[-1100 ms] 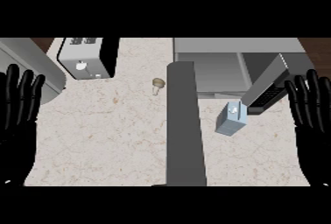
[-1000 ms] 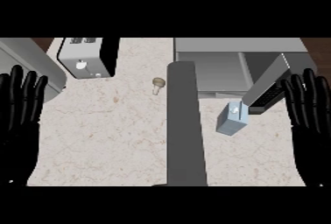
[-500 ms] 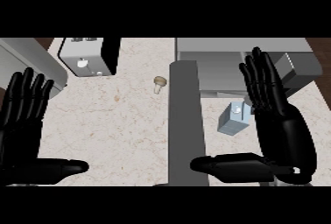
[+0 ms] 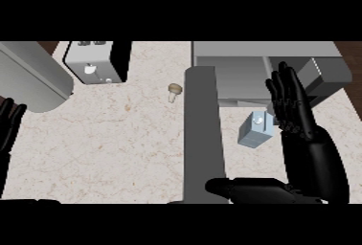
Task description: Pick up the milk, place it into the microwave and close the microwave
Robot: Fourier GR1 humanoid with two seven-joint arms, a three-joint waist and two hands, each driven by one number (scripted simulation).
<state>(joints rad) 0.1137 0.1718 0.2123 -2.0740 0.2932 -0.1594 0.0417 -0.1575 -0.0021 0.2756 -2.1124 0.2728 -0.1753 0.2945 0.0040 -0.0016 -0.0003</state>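
The milk is a small pale blue carton standing on the counter, just right of the microwave's open door, which runs as a long grey slab down the middle. The microwave itself sits at the top right with its cavity open. My right hand is open, its straight fingers pointing away from me right beside the carton's right side and its thumb stretched left below it. It holds nothing. My left hand shows at the left edge, open.
A grey toaster stands at the top left of the speckled counter. A small mushroom lies just left of the door's far end. A large rounded grey shape fills the upper left corner.
My right hand has come in from the right edge to beside the milk. My left hand has drawn back to the left edge. The grey shape at upper left now reaches further down.
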